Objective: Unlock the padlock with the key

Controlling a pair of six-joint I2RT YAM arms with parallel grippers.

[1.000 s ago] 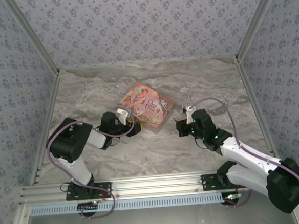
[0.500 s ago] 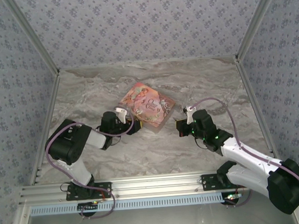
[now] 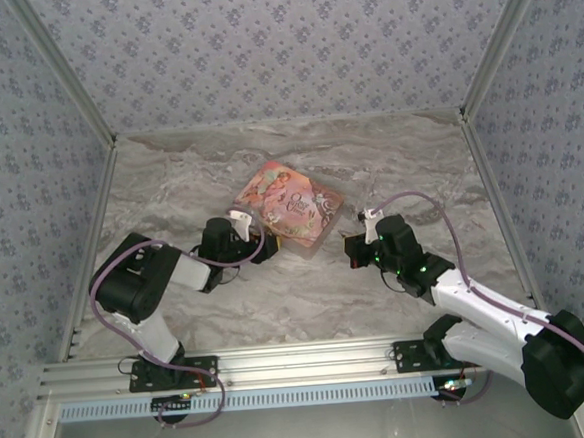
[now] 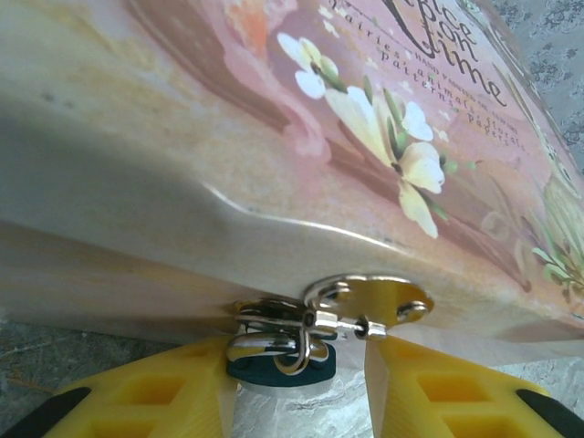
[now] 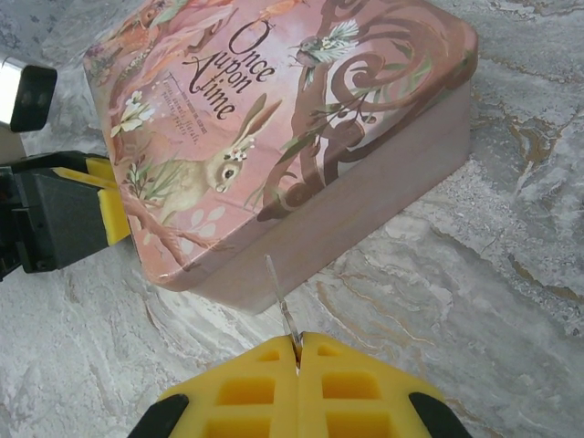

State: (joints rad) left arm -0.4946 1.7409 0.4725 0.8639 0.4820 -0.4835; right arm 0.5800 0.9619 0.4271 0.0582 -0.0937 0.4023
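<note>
The padlock (image 4: 281,370), a tiny blue-teal body under a thin silver shackle (image 4: 274,339), is hanging from the shiny metal clasp (image 4: 376,301) on the front wall of the pink box (image 4: 274,164), low down and close to the marble table (image 4: 55,365). In the left wrist view the left gripper (image 4: 299,388) is reaching in at table level with its jaws standing apart, the padlock sitting between the two yellow fingers. The left-hand finger (image 4: 155,397) is looking as if it is pressing against the lock's side, while the right-hand one (image 4: 443,388) is showing a narrow gap, so the lock is being bracketed rather than squeezed. The box, printed with a rabbit, flowers and the words "Once upon a time", is lying flat near the middle of the table with its lid closed, turned at an angle to the table edges. From above, the left arm is lying low against the box's near-left edge. The right gripper (image 5: 297,351) is hovering just off the box's near-right side wall, its jaws pressed together on the key (image 5: 281,297), whose thin silver blade is sticking out past the fingertips and pointing at that wall near a rounded corner, well apart from the clasp side.
</note>
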